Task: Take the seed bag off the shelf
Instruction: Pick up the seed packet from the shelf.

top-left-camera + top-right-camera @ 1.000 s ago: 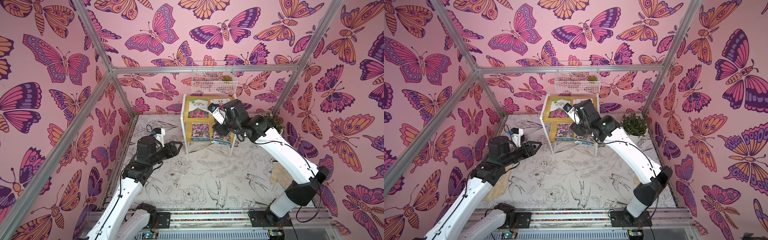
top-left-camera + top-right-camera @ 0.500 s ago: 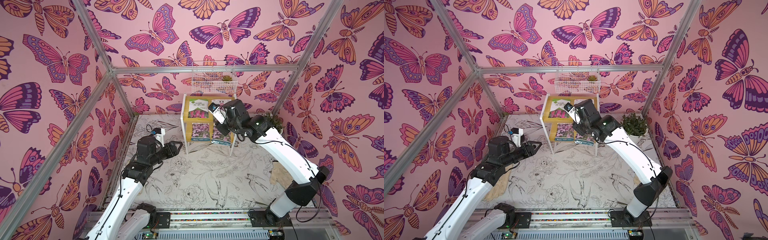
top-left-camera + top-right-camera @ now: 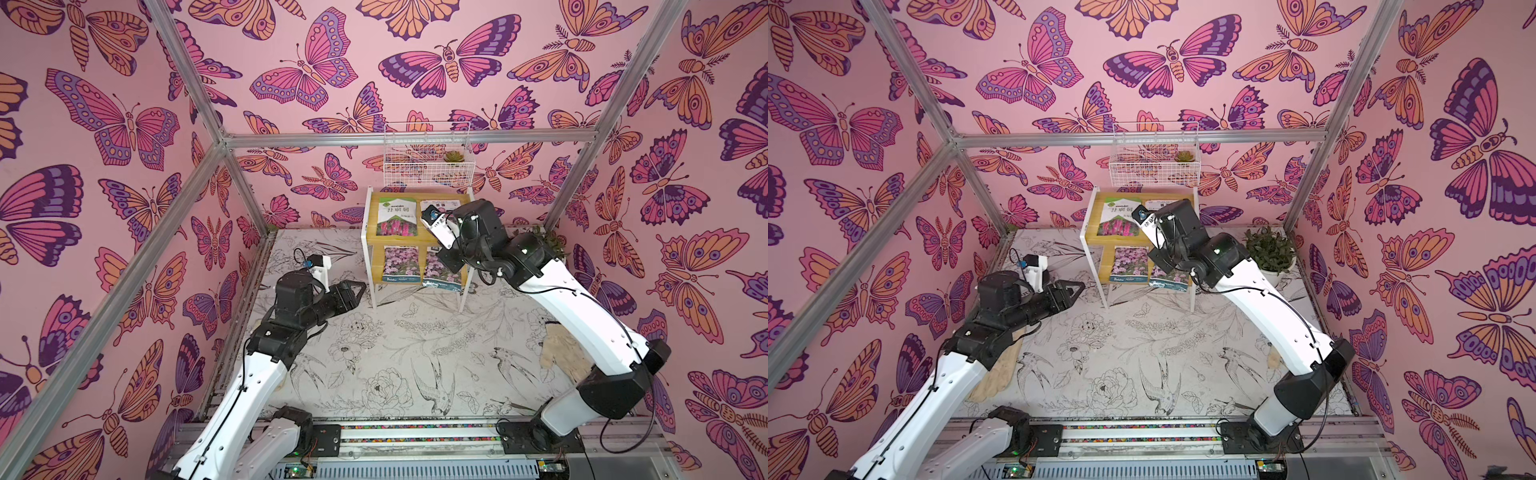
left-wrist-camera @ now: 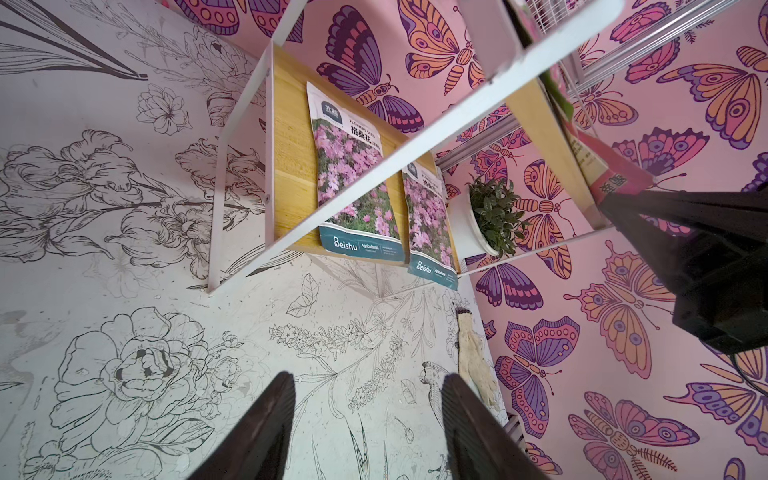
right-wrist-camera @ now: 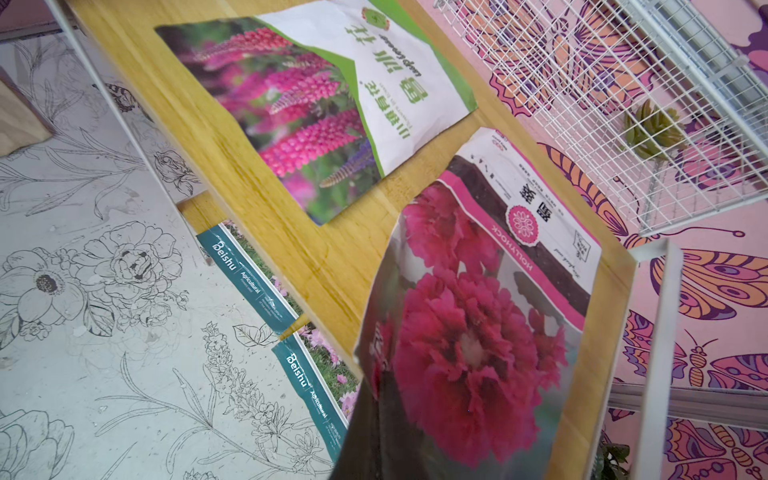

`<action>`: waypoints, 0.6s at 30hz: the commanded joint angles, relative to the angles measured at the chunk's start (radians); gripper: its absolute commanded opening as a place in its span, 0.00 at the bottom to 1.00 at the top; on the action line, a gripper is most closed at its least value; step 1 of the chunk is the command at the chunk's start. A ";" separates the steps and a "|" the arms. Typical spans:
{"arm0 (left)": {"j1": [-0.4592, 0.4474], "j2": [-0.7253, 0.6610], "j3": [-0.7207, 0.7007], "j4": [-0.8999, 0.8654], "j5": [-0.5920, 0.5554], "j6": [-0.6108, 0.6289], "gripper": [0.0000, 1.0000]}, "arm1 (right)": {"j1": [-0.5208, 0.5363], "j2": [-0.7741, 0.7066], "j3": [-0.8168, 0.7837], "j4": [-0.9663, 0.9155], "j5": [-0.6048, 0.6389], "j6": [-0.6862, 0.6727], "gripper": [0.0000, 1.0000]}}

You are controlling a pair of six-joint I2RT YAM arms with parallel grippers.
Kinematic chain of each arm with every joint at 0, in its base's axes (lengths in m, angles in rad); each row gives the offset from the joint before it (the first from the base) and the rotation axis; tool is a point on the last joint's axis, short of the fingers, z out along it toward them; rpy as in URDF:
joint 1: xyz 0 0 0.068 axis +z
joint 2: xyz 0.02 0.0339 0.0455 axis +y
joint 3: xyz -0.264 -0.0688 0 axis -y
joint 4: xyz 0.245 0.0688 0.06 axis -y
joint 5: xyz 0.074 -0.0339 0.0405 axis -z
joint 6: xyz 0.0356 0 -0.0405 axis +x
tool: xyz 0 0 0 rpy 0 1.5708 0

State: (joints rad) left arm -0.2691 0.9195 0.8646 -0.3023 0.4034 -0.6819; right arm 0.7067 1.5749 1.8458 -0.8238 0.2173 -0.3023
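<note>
While the right fingers (image 5: 365,415) are clenched on the near edge of the hollyhock bag (image 5: 478,316), that bag lies on the upper board of the shelf (image 3: 370,232), its gripped end curling up. Beside it lies a lupin bag (image 3: 397,216); 2 Beishu bags (image 3: 401,264) sit on the lower board. So the grasp looks made, but the lift off and set-down remain. The left fingers (image 4: 365,419) hover over the bench (image 3: 415,345), half open and empty.
</note>
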 commanded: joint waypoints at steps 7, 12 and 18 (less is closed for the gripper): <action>-0.004 0.010 -0.023 0.044 0.032 -0.012 0.60 | -0.003 -0.080 -0.015 -0.020 -0.038 0.038 0.00; -0.006 0.009 -0.033 0.055 0.030 -0.016 0.60 | -0.001 -0.099 -0.040 -0.015 -0.055 0.013 0.00; -0.005 0.015 -0.031 0.060 0.038 -0.019 0.60 | 0.008 -0.160 -0.158 0.095 -0.025 -0.019 0.00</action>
State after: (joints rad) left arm -0.2699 0.9318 0.8463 -0.2611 0.4232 -0.6975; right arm 0.7086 1.4452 1.7237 -0.7834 0.1860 -0.3027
